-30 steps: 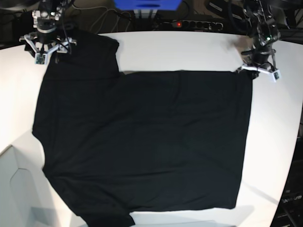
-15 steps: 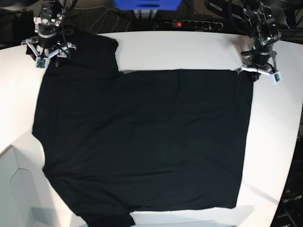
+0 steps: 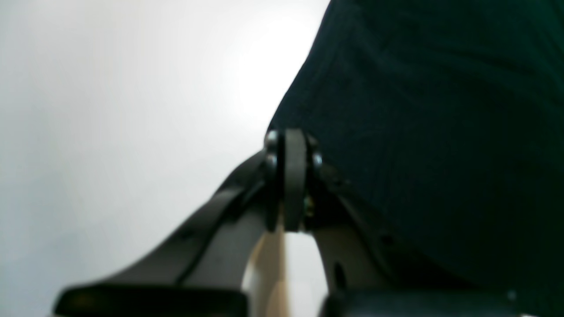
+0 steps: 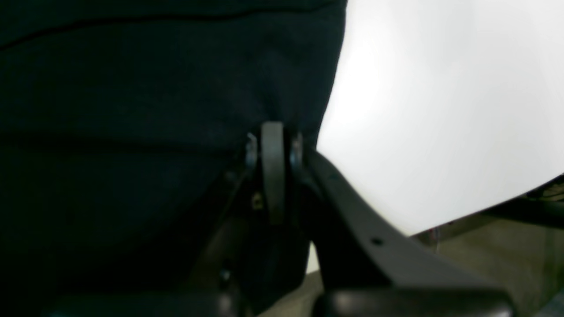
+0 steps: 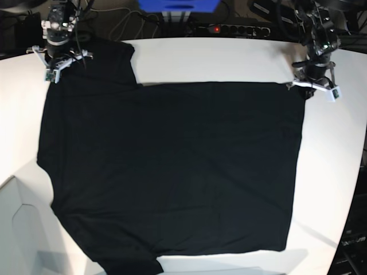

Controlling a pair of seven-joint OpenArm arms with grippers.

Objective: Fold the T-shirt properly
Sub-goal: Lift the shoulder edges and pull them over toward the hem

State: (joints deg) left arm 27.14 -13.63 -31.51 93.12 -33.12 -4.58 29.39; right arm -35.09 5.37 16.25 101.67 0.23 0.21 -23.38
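T-shirt lies flat, plain side up, on the white tabletop — left tool pinches its 1 o'clock corner, right tool its 11 o'clock sleeve.

Matt black cloth T-shirt lies on a smooth white table.

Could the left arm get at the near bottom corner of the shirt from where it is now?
Probably not right away. The left gripper is shut on the T-shirt at its far corner, and the whole shirt lies between it and the near edge. Nothing else blocks the table.
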